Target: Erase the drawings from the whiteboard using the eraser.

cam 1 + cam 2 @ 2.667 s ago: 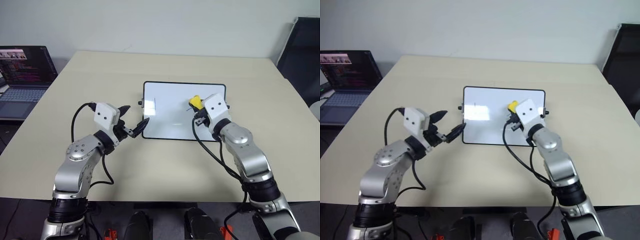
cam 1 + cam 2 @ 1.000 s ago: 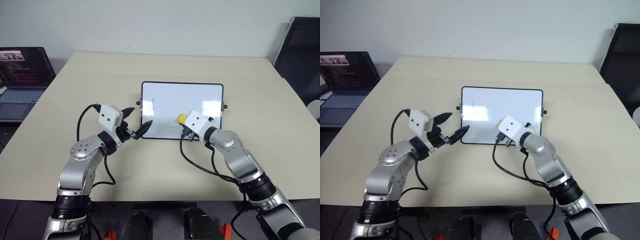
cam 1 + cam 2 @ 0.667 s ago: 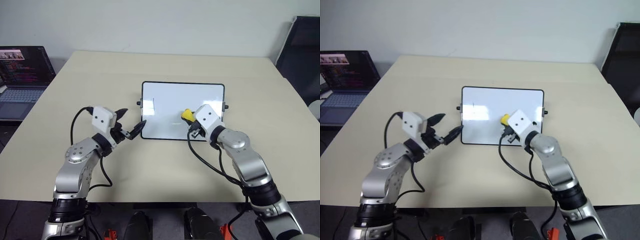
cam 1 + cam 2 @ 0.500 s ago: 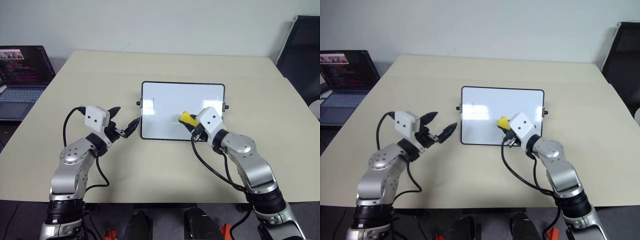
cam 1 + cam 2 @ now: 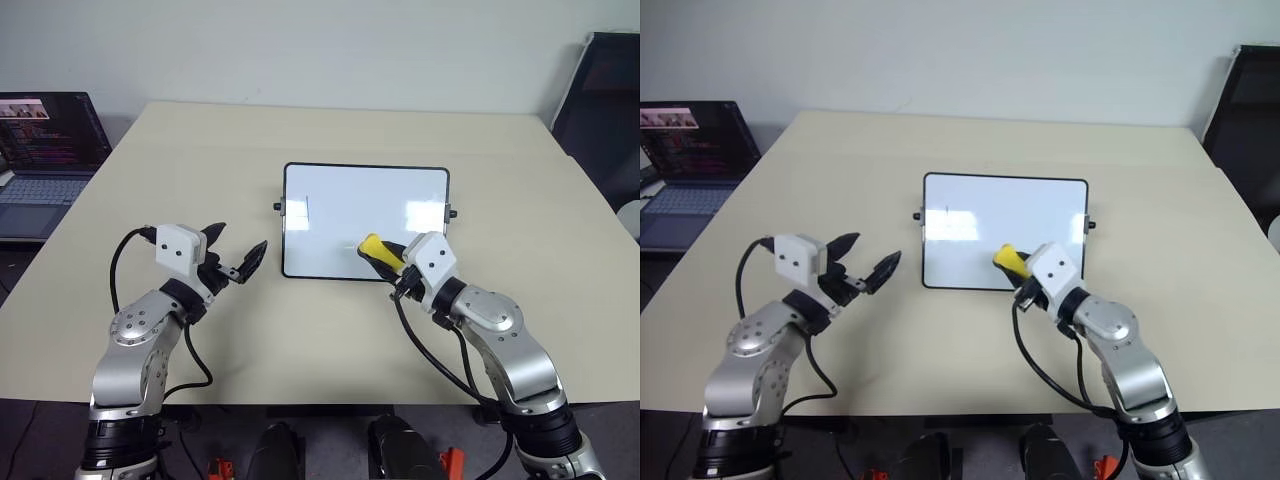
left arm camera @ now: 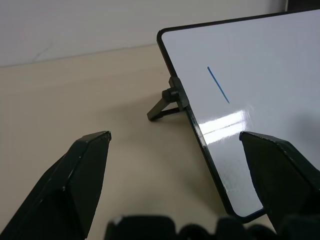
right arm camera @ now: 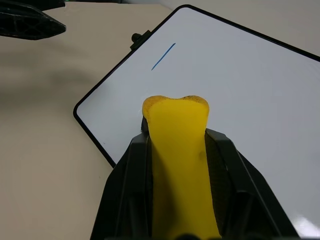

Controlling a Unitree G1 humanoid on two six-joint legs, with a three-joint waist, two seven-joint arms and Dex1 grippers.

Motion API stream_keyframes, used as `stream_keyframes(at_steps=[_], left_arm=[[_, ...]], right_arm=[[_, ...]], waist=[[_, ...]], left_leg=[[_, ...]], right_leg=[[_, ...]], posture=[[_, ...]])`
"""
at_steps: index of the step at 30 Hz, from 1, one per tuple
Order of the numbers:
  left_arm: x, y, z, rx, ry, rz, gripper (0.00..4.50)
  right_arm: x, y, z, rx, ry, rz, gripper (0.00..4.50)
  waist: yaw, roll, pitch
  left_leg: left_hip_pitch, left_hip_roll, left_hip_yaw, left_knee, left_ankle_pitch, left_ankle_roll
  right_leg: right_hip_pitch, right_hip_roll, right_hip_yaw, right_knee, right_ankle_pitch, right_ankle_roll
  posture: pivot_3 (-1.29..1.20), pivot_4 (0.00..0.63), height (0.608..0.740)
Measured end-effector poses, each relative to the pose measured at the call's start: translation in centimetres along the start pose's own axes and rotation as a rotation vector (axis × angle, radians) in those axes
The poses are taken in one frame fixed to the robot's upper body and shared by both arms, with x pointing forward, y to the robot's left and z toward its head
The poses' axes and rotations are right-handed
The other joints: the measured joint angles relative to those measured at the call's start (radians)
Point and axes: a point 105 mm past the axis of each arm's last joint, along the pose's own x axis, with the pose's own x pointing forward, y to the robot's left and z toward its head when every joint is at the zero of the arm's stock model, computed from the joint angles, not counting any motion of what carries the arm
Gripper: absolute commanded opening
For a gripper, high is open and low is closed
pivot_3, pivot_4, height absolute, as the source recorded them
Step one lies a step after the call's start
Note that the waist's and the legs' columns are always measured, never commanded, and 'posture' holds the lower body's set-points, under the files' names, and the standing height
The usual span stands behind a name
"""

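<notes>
Beige surface (image 5: 330, 320): my right end effector (image 5: 392, 262) clenches the eraser (image 5: 378, 250) at the whiteboard (image 5: 365, 200)'s 6 o'clock edge; the left end effector (image 5: 232, 255) stands released off the 9 o'clock edge, so I judge wiping the stroke (image 7: 163, 56) could slide the unbraced board

Whiteboard (image 5: 365, 200) propped at a tilt near the middle of the table (image 5: 300, 130). One pen stroke (image 5: 306, 207) near the board's left edge. Eraser (image 5: 378, 251) over the board's near edge, toward its right corner, clamped in the right gripper (image 5: 392, 262), which reaches in from the near right. Left gripper (image 5: 235, 257) just left of the board's near left corner, apart from it, fingers spread. Laptop (image 5: 45, 150) far off to the left, beyond the table's edge.
</notes>
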Motion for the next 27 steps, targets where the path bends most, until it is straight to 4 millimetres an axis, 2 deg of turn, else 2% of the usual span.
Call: stream_keyframes(at_steps=[3, 6, 12, 14, 20, 27], left_arm=[[0.0, 0.0, 0.0, 0.001, -0.002, 0.007, 4.50], [0.0, 0.1, 0.1, 0.002, -0.005, 0.012, 4.50], [0.4, -0.5, 0.5, 0.009, -0.014, -0.024, 4.50], [0.7, -0.6, 0.6, 0.015, -0.016, -0.035, 4.50], [1.2, -0.8, 0.7, 0.025, -0.015, -0.057, 4.50], [1.5, -1.4, 0.6, 0.026, -0.016, -0.081, 4.50]], right_arm=[[0.6, 0.0, -0.1, -0.014, 0.010, 0.014, 1.10], [1.7, -0.1, 0.7, -0.053, -0.012, 0.032, 1.10], [6.7, -0.7, 4.5, -0.195, -0.072, 0.071, 1.10], [8.0, -0.8, 5.0, -0.219, -0.065, 0.079, 1.10], [11.1, -1.9, 4.4, -0.323, 0.033, 0.098, 1.10], [13.6, -2.5, 4.8, -0.427, 0.060, 0.084, 1.10]], waist=[[-0.001, 0.000, 0.000], [-0.002, 0.000, 0.000], [-0.002, 0.000, 0.000], [-0.002, 0.000, 0.000], [0.000, 0.000, 0.000], [-0.004, 0.001, 0.001]], left_leg=[[0.000, 0.000, 0.000, 0.000, 0.000, 0.000], [0.000, 0.000, 0.000, 0.000, 0.000, 0.000], [0.000, 0.000, 0.000, 0.000, 0.000, 0.000], [0.000, 0.000, 0.000, 0.000, 0.000, 0.000], [-0.001, 0.000, 0.000, -0.001, 0.000, 0.000], [-0.001, 0.000, 0.000, -0.001, 0.000, 0.000]], right_leg=[[0.000, 0.000, 0.000, 0.000, 0.000, 0.000], [0.000, 0.000, 0.000, 0.001, 0.000, 0.000], [0.000, 0.000, 0.000, 0.001, 0.001, 0.000], [0.000, 0.000, -0.001, 0.001, 0.002, 0.002], [-0.001, 0.000, -0.001, 0.001, 0.006, 0.000], [-0.001, 0.001, -0.002, 0.001, 0.006, 0.000]], posture=[[0.00, 0.150, 0.740], [0.00, 0.150, 0.740], [0.00, 0.150, 0.740], [0.00, 0.150, 0.740], [0.00, 0.150, 0.740], [0.00, 0.150, 0.740]])
